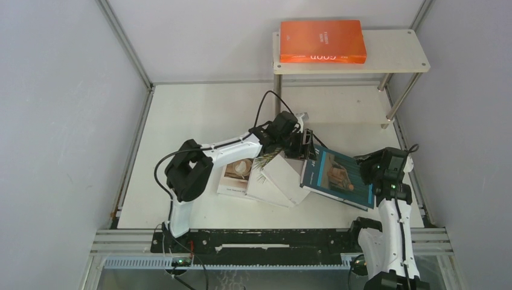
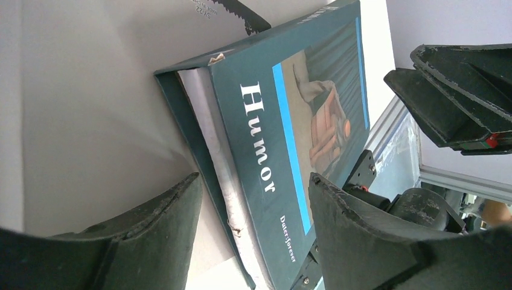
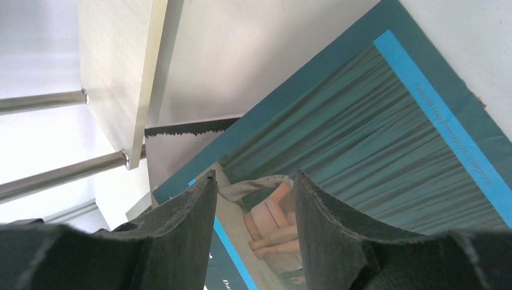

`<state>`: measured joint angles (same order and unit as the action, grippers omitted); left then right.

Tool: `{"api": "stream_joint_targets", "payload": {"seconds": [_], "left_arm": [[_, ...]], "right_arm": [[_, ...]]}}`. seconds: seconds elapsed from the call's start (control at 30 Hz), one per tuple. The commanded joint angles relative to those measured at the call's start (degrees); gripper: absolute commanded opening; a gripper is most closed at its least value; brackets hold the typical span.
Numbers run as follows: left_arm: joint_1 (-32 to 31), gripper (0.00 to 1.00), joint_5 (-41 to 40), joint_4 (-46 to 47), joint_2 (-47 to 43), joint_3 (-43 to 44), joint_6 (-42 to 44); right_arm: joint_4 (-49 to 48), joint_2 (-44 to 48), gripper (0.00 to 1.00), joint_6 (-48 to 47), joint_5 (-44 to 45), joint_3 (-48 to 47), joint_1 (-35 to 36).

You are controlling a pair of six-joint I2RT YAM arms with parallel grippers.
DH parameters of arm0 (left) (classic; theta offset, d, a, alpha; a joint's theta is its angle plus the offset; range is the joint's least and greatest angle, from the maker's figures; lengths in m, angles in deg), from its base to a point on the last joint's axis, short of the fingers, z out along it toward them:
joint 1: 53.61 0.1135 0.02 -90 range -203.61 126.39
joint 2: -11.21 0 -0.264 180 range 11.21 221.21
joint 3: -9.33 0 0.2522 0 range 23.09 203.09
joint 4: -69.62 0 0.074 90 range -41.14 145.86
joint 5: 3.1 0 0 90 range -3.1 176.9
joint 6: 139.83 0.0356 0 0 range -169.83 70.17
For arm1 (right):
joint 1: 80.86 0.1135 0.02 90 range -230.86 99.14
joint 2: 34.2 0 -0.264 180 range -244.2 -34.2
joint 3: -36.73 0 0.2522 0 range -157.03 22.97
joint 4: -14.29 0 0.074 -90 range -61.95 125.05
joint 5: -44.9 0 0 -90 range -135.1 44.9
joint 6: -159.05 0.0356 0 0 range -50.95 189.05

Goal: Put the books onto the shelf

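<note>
Looks like a robotics lab test cell, tbh: plain grey panel walls point(image 1: 54, 121) boxed in by aluminium framing point(image 1: 125, 43), white tabletop point(image 1: 199, 109) in the middle, left arm point(image 1: 229, 148) and right arm point(image 1: 392, 232) bolted to a black rail point(image 1: 272, 238) above a slotted cable duct point(image 1: 253, 264) along the bottom edge.

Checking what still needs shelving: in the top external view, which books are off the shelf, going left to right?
coffee-cup book → palm-leaf book → plain grey-white book → dark teal book
</note>
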<state>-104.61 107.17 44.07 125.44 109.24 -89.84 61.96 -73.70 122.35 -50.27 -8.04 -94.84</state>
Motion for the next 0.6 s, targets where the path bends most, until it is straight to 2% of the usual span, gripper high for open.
{"api": "stream_joint_targets", "payload": {"seconds": [0.0,0.13,0.57], "left_arm": [[-0.2,0.7,2.0,0.7,0.7,3.7,0.8],[-0.2,0.7,2.3,0.0,1.1,4.6,1.3],[-0.2,0.7,4.2,-0.3,0.9,4.4,2.6]], "right_arm": [[-1.4,0.0,0.56,1.4,3.3,-0.2,-2.6],[1.6,-1.1,0.54,2.0,8.7,-1.0,-6.2],[6.0,-4.6,0.53,-0.7,18.0,-2.6,-21.8]]}}
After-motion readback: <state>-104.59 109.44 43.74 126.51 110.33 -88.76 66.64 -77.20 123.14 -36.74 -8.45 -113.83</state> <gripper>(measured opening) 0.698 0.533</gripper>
